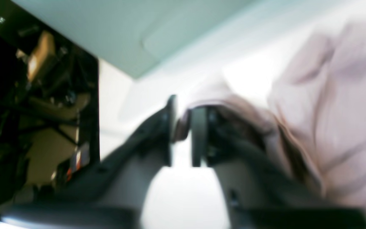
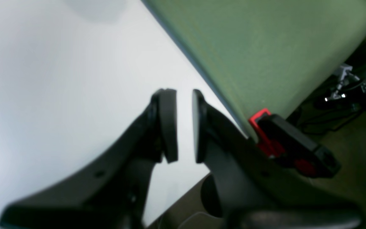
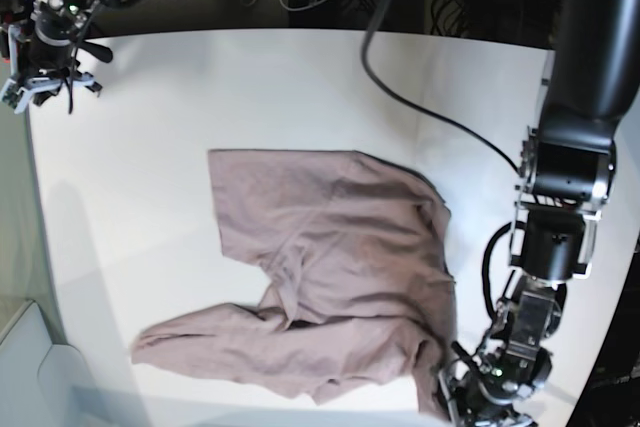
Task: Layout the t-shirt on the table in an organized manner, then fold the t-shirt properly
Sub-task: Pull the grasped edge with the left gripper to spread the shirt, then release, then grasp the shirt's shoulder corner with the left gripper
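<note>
Two arms: left end effector (image 1: 181,127) pinches t-shirt (image 3: 340,267) hem nr table (image 3: 150,127) edge; right end effector (image 2: 184,127) parted, empty.

Left wrist view blurred; left hand (image 3: 455,392) partly cut off at btm edge.

Bare table (image 3: 150,117) lies open beyond the t-shirt (image 3: 340,267).

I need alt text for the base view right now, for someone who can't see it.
A wrinkled pink t-shirt lies partly spread on the white table, one sleeve trailing off at the lower left. The left claw is at its lower right corner; the right claw waits far off, empty.
</note>
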Action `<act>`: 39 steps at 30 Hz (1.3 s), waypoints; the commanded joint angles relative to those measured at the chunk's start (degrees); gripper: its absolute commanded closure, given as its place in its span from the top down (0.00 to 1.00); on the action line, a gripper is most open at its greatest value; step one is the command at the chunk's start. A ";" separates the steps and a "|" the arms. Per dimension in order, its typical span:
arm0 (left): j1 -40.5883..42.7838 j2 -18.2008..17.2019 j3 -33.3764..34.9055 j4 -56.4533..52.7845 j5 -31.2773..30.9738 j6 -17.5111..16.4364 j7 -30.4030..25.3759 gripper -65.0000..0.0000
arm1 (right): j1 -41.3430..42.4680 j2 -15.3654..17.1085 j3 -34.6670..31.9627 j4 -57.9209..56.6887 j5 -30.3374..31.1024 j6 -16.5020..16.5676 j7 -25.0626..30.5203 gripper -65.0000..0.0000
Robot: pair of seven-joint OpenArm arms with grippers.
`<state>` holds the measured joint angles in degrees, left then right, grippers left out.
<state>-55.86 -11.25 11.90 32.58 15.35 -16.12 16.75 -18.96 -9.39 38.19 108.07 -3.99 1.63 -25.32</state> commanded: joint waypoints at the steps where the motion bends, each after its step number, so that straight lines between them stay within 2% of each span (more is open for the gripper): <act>1: -2.65 -0.40 -0.34 0.17 0.95 0.87 -2.03 0.24 | -0.16 0.39 0.18 1.16 -0.01 0.00 1.63 0.15; 6: -2.30 -0.75 -0.60 -0.97 2.98 0.87 -1.50 0.48 | -0.95 0.39 0.00 1.16 0.16 0.00 1.72 0.15; 9: -1.33 -1.55 -4.38 3.25 2.71 0.34 3.69 0.50 | -1.04 0.39 -0.17 1.16 0.25 0.00 1.63 0.15; 11: 2.19 -1.55 -8.69 10.28 1.13 0.25 9.58 0.50 | -1.21 0.39 -0.17 1.16 0.34 0.00 1.72 0.15; 13: 6.76 -1.55 -12.38 21.36 -1.24 0.25 16.08 0.45 | -1.21 0.39 -0.17 1.16 0.34 0.00 1.72 0.15; 15: 12.29 -1.55 -13.88 31.91 -4.15 0.25 21.62 0.32 | -1.21 0.39 -0.17 1.16 0.34 0.00 1.72 0.15; 18: 17.83 -1.72 -14.14 40.26 -5.55 0.34 24.35 0.15 | -1.21 0.39 -0.26 1.16 0.34 0.00 1.72 0.15; 20: 20.29 -1.99 -14.23 40.87 -5.38 0.43 23.99 0.07 | -1.21 0.39 -0.26 1.16 0.34 0.00 1.72 0.15; 24: 23.55 -4.18 -15.81 40.96 -5.90 0.34 25.22 0.06 | -1.21 0.39 -0.35 1.16 0.43 0.00 1.89 0.15; 29: 32.87 -3.92 -20.30 52.74 -6.08 0.25 31.11 0.06 | -1.21 0.39 -0.35 1.07 0.43 0.00 1.89 0.15; 33: 42.98 -0.58 -20.38 62.94 -6.08 0.16 35.16 0.06 | -1.13 0.39 -0.35 1.07 0.43 0.00 1.89 0.15; 37: 50.54 4.26 -20.38 64.87 -6.08 0.16 34.81 0.09 | -0.86 0.39 -0.35 1.07 0.43 0.00 1.98 0.14; 39: 53.09 6.72 -20.38 63.91 -6.08 0.16 33.84 0.10 | -0.78 0.39 -0.44 1.07 0.43 0.00 1.98 0.10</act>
<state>-1.43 -4.40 -8.45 95.33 9.45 -16.49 52.12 -19.88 -9.32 37.71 108.09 -3.57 1.63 -24.80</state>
